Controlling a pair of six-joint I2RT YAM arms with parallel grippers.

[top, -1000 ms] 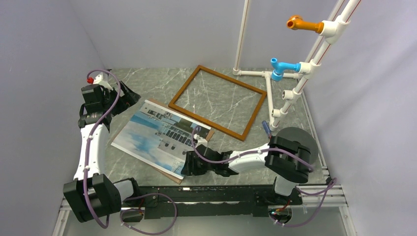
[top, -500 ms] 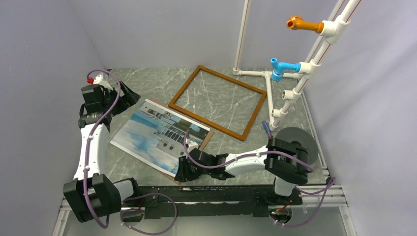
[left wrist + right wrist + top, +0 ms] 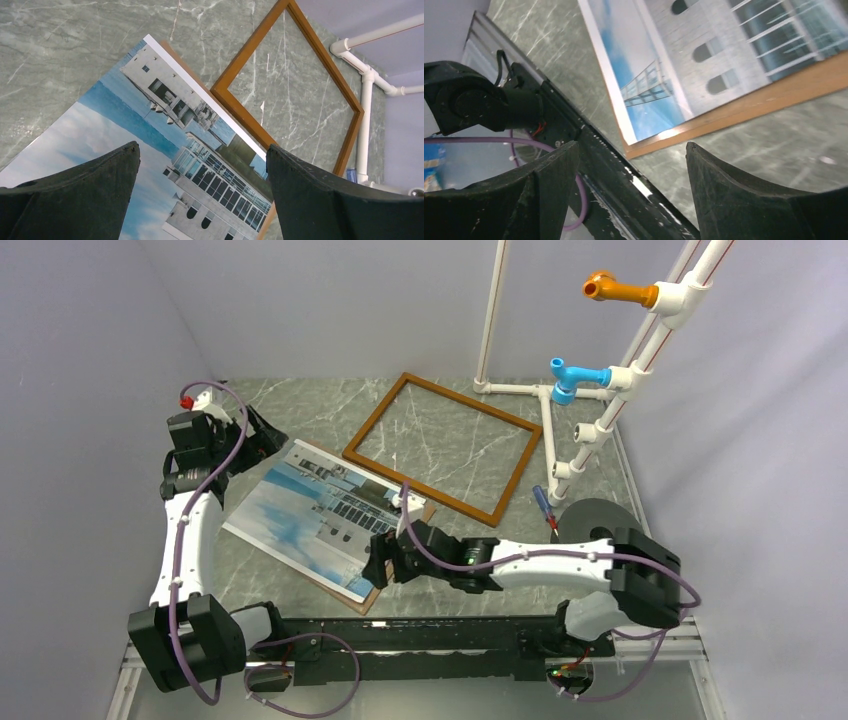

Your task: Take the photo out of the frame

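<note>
The photo [image 3: 305, 517] lies flat on the table, a building under blue sky on a light-brown board; it also shows in the left wrist view [image 3: 150, 165] and the right wrist view [image 3: 684, 65]. The frame [image 3: 443, 446] lies separate from it, behind and to the right, its centre see-through; it also shows in the left wrist view [image 3: 300, 100]. My left gripper [image 3: 262, 440] is open and empty, above the photo's far left corner. My right gripper [image 3: 377, 570] is open and empty, over the photo's near right corner [image 3: 644, 145].
A white pipe stand [image 3: 600, 420] with blue [image 3: 570, 378] and orange [image 3: 615, 288] fittings rises at the back right. A dark round disc [image 3: 600, 515] lies by the right arm. The black base rail [image 3: 430, 635] runs along the near edge. Grey walls close in both sides.
My right arm has lifted, with hardly any move sideways, over the photo's near right corner. The left arm, the photo and the frame have hardly moved.
</note>
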